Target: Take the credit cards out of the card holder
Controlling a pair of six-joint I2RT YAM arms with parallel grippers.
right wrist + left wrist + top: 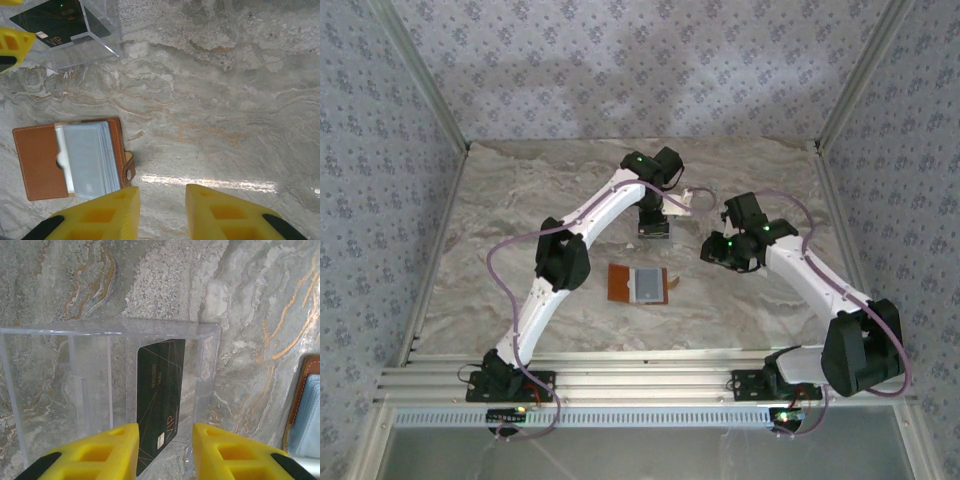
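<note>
Gaping open, the tan leather card holder (72, 160) lies on veined marble (225, 100).

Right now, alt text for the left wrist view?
A dark credit card marked VIP lies inside a clear plastic tray on the marble table, framed by the open yellow fingers of the left gripper. The edge of the orange-brown card holder, grey-blue inside, shows at the right.
</note>
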